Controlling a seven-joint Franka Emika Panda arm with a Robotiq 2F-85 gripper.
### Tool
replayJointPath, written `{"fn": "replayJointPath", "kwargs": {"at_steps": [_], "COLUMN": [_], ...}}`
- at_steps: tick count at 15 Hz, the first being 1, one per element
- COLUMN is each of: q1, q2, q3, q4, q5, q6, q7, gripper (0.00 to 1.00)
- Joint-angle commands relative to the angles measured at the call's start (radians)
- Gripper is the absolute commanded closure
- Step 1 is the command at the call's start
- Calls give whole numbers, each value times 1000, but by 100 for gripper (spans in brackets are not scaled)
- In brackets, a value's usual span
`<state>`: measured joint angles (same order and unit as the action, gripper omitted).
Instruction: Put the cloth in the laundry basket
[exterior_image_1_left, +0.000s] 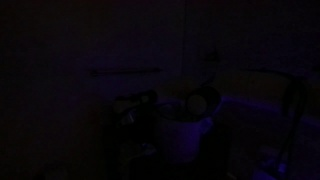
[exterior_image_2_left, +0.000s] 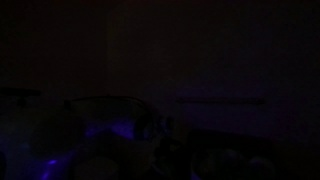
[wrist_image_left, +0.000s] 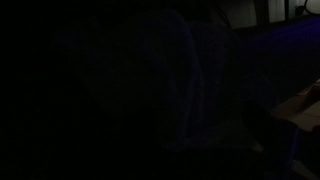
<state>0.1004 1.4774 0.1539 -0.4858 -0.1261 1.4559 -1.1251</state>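
The scene is very dark. In an exterior view the laundry basket (exterior_image_1_left: 183, 128) shows as a pale bucket shape with a wider rim, low in the middle. A dim rounded shape (exterior_image_1_left: 198, 103) sits at its rim; I cannot tell what it is. A dark bulk (exterior_image_1_left: 130, 115) beside the basket may be the arm, and the gripper cannot be made out. The wrist view shows a faint bluish draped surface (wrist_image_left: 170, 70), possibly the cloth, but the jaws are lost in the dark.
A faint horizontal bar (exterior_image_1_left: 125, 71) runs behind the basket. A purple glow (exterior_image_2_left: 100, 135) lights a low surface among dim rounded shapes. A pale patch (wrist_image_left: 305, 110) shows at the wrist view's right edge.
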Motion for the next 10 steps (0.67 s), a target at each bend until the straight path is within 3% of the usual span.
{"fn": "replayJointPath", "kwargs": {"at_steps": [1,7,10], "q1": [-25,-35,-18], "q2": [5,-1,-5], "q3": [-20,-25,-38], "q4": [-68,-59,-69], "q5": [82,138,125], "q6": [51,106,72], "q7": [34,72,88], "gripper": [27,65,84]}}
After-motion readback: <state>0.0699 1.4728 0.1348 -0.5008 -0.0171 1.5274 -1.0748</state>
